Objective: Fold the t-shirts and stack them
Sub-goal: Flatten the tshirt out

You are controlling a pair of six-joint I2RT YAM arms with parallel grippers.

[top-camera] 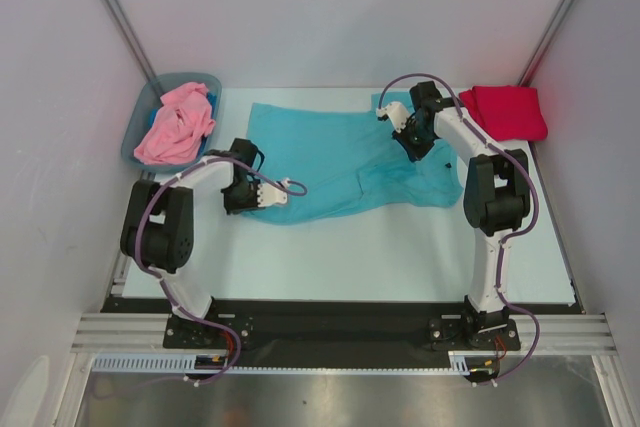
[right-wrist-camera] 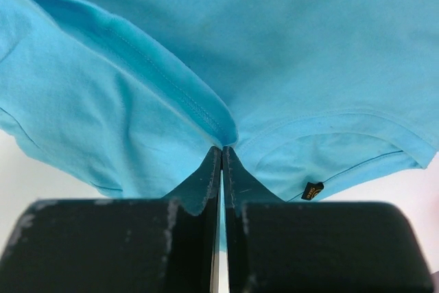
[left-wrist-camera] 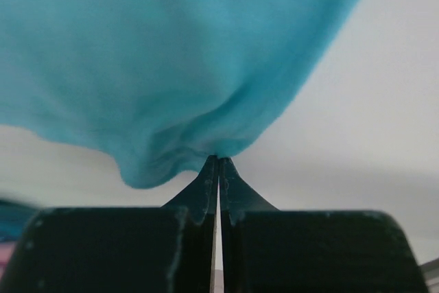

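Note:
A teal t-shirt [top-camera: 340, 162] lies spread across the middle of the white table [top-camera: 400, 257]. My left gripper [top-camera: 272, 194] is shut on its near-left edge, and in the left wrist view the cloth [left-wrist-camera: 171, 66] bunches at the tips of the left gripper [left-wrist-camera: 218, 160]. My right gripper [top-camera: 390, 113] is shut on the far-right part of the same shirt; the right wrist view shows a hem fold and collar area [right-wrist-camera: 206, 111] pinched at the right gripper [right-wrist-camera: 221, 149]. A crimson t-shirt [top-camera: 510, 110] lies folded at the back right. A pink t-shirt [top-camera: 178, 125] sits crumpled in the bin.
The grey-blue plastic bin [top-camera: 137, 129] stands at the back left corner. White walls close in the back and both sides. A small black label [right-wrist-camera: 312, 191] shows on the teal shirt near its collar.

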